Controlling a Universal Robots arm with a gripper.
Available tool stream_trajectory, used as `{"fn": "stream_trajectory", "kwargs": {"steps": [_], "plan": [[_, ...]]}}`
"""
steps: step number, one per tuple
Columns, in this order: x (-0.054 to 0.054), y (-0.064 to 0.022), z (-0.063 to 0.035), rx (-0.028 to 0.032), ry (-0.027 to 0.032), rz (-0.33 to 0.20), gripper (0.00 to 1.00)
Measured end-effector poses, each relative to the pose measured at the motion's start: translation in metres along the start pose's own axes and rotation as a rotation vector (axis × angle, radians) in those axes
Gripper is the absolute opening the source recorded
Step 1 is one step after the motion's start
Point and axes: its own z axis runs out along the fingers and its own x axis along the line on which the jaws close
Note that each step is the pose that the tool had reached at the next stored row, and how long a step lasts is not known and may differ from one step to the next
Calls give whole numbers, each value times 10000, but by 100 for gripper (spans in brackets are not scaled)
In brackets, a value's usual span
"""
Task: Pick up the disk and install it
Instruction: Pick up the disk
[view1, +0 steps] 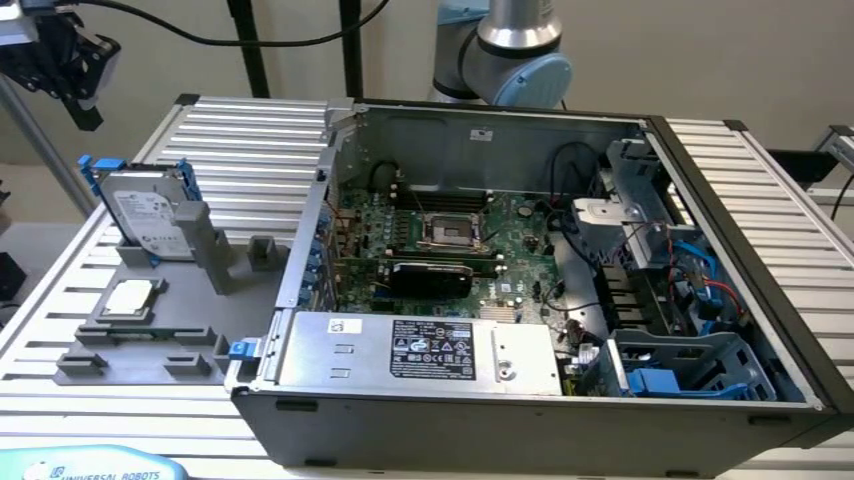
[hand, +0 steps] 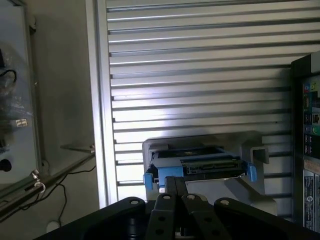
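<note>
Wrist view: we see our hand (hand: 175, 182) closed together, empty, clear of the disk (hand: 200, 167) standing upright in its grey holder (hand: 256, 151) on the bench (hand: 200, 75).

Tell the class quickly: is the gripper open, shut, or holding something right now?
Gripper: shut, holding nothing. The disk stands upright in the grey stand, apart from the gripper.

The disk (view1: 144, 213), silver-grey with a white label and blue carrier, stands on edge, slightly tilted, at the exterior view's left.
</note>
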Motion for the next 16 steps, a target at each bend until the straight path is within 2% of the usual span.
{"fn": "stream_trajectory", "kwargs": {"steps": [8,16], "plan": [[0,0,2,0,1,-22,11],[0,0,9,2,30,-1400,11]]}}
